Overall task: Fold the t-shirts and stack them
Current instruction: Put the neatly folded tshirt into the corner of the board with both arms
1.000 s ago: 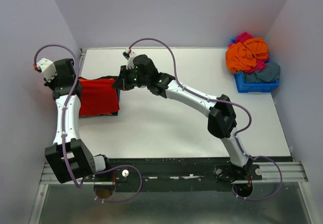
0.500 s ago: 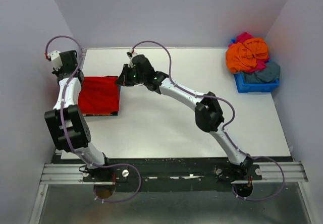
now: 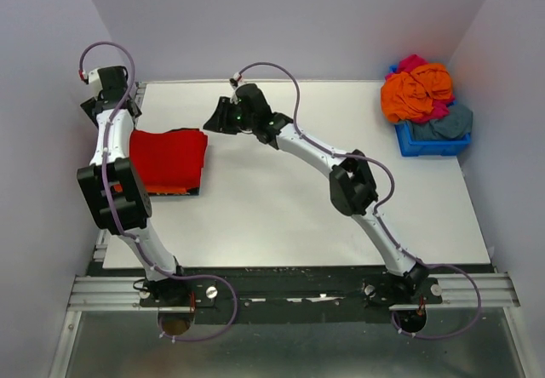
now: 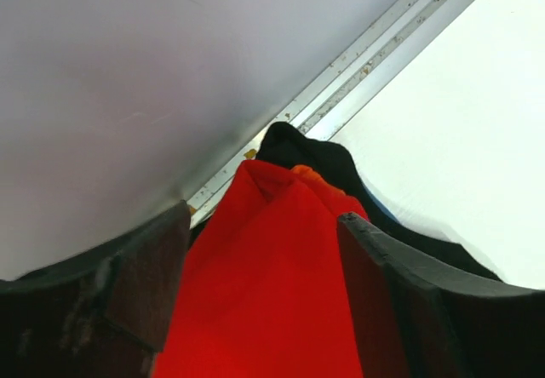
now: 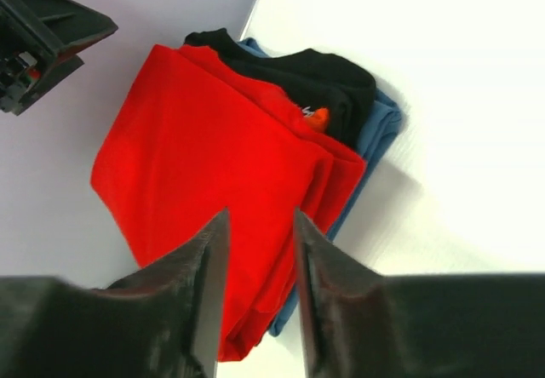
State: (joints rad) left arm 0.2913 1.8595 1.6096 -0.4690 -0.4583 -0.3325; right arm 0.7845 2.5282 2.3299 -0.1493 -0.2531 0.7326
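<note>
A folded red t-shirt (image 3: 169, 161) (image 5: 213, 157) (image 4: 272, 293) lies on top of a stack at the table's left edge. Under it show a black t-shirt (image 5: 315, 80), a bit of orange (image 5: 317, 118) and a grey-blue one (image 5: 379, 131). My left gripper (image 3: 102, 110) (image 4: 264, 216) hangs open over the red shirt's wall-side edge, the cloth below its fingers and not pinched. My right gripper (image 3: 216, 120) (image 5: 261, 216) is open just beyond the stack's far right corner, with nothing between its fingers.
A blue plastic bin (image 3: 434, 146) at the far right corner holds a heap of t-shirts: orange (image 3: 415, 88), magenta (image 3: 413, 61) and grey-blue (image 3: 450, 123). A metal rail (image 4: 383, 54) runs along the left table edge by the wall.
Both grippers have opened and let go of the red t-shirt, which now rests flat on the stack. The right gripper has pulled away to the right; the left wrist has drawn back toward the far left corner.
</note>
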